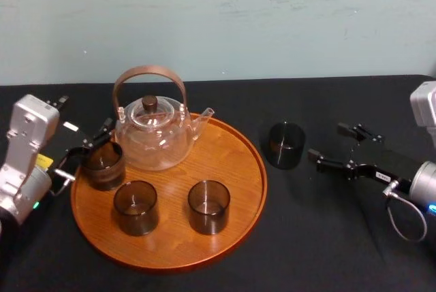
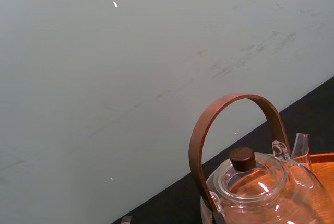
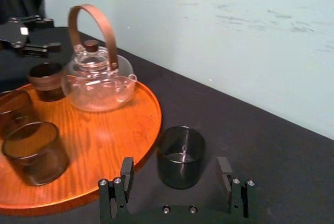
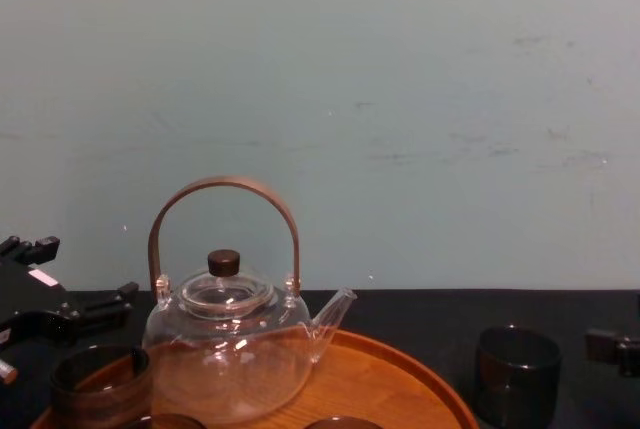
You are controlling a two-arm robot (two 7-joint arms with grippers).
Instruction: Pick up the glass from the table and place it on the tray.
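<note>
Beside the tray (image 1: 235, 169): short smoky glass (image 1: 285, 146), upright; left claw (image 1: 89, 141), right claw (image 1: 327, 142) splayed.

No readable text, so you have nothing to log.
You get three blank-looking labels, none legible: a yellow sticker (image 1: 43, 162) on the left arm (image 1: 20, 169), a white sticker (image 1: 71, 126) on the body of the left tool (image 1: 97, 137), and a small white tag (image 1: 383, 177) behind the right tool (image 1: 324, 140). Any print on them is too small to make out. No brand, number or sign can be read on the table (image 1: 327, 237) items or the wall (image 1: 272, 20).
</note>
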